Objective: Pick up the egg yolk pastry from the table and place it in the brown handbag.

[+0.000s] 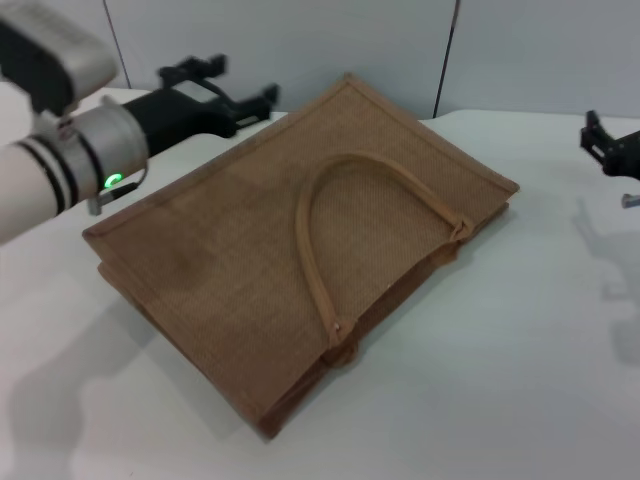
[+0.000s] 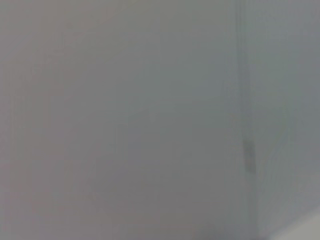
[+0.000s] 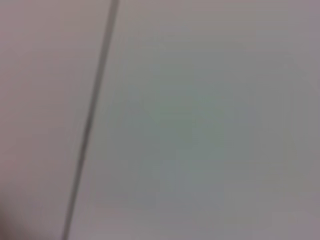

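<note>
The brown handbag lies flat on the white table, with its tan handle looped on top. The egg yolk pastry is out of view in every frame. My left gripper is open and empty, held above the table just beyond the bag's far left edge. My right gripper is open and empty at the far right edge of the head view, well away from the bag. Both wrist views show only a grey wall panel with a seam.
A grey panelled wall stands behind the table. A small grey object shows at the right edge below my right gripper. Bare tabletop lies in front of and to the right of the bag.
</note>
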Action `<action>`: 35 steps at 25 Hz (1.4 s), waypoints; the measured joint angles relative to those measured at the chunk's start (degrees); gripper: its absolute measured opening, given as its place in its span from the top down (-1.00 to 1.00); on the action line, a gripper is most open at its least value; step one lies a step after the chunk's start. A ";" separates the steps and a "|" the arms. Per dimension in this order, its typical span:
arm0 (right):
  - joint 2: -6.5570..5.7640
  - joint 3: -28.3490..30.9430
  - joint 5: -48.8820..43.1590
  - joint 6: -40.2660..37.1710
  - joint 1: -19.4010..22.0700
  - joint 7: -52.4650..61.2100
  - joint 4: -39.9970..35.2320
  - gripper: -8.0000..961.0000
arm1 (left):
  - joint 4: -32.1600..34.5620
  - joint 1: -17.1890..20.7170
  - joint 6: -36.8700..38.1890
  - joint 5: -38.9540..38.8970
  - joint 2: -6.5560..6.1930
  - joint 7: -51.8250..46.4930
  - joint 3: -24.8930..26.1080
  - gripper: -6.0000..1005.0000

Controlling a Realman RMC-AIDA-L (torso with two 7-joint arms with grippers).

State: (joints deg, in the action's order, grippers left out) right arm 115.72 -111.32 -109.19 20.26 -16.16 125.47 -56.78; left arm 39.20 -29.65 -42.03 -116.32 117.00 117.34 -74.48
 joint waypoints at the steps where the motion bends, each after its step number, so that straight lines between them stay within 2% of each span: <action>1: -0.10 -1.65 -0.66 3.48 -0.85 3.96 2.41 -0.80 | -1.87 0.11 0.03 -4.99 0.00 3.77 -0.09 -0.69; 5: -0.23 -5.10 -7.14 12.22 -4.22 24.60 12.83 -0.80 | -10.00 -0.22 -0.51 -24.14 0.06 20.62 -0.21 -0.69; 7: -0.22 -5.52 -10.22 14.86 -5.81 33.22 17.57 -0.80 | -12.57 -0.31 -1.15 -30.66 0.20 26.00 -0.24 -0.69; 12: 0.13 -6.43 -11.29 17.92 -7.85 37.60 23.19 -0.80 | -17.55 -0.92 -1.96 -41.73 0.57 36.27 -0.31 -0.69; 16: 0.20 -6.62 -11.28 18.60 -8.00 37.04 24.00 -0.80 | -19.82 -1.08 -4.07 -43.98 0.48 38.43 -0.32 -0.69; 27: 0.40 -6.81 -11.52 19.05 -9.02 36.23 25.98 -0.80 | -22.82 -1.72 -4.47 -44.03 0.38 38.90 -0.87 -0.68; 35: 0.38 -9.15 -11.82 19.10 -11.49 35.86 29.12 -0.80 | -23.59 -2.23 -4.55 -44.07 0.24 38.94 -0.93 -0.68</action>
State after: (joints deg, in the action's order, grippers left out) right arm 116.10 -120.47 -121.01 39.37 -27.64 161.33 -27.66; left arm 15.61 -31.88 -46.58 -160.39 117.24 156.28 -75.41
